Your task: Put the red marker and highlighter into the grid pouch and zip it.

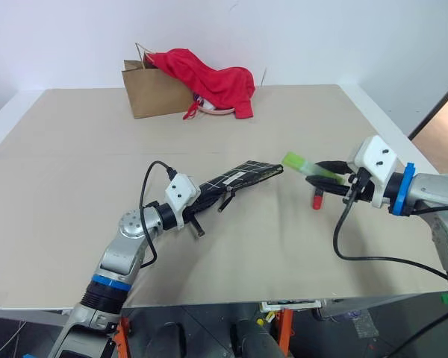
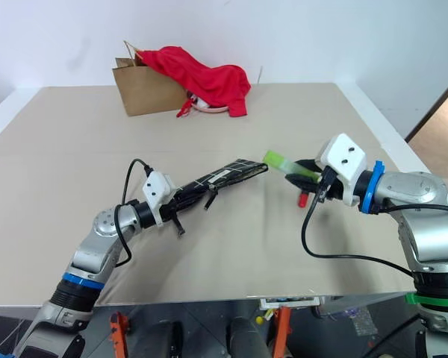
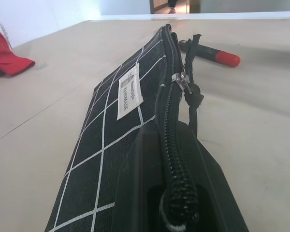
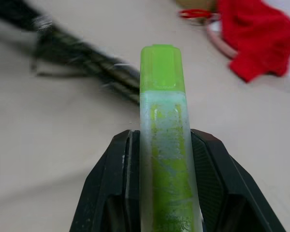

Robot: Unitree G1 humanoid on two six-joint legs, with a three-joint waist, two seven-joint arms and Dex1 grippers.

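Observation:
My left gripper (image 1: 203, 195) is shut on one end of the grid pouch (image 1: 239, 177), a black fabric pouch with white grid lines. It holds the pouch off the table, stretched out toward the right. The zipper and its pull cord (image 3: 186, 87) run along the pouch's near edge. My right gripper (image 1: 333, 174) is shut on the light-green highlighter (image 4: 163, 111). The highlighter (image 1: 305, 166) hangs in the air, its tip close to the pouch's free end. The red marker (image 1: 317, 200) lies on the table just below my right gripper, also seen beyond the pouch as the red marker (image 3: 216, 54).
A brown paper bag (image 1: 151, 93) stands at the back of the table with a red cloth (image 1: 213, 80) draped over it. The beige table (image 1: 75, 156) stretches wide to the left. Its front edge (image 1: 231, 302) runs close below my arms.

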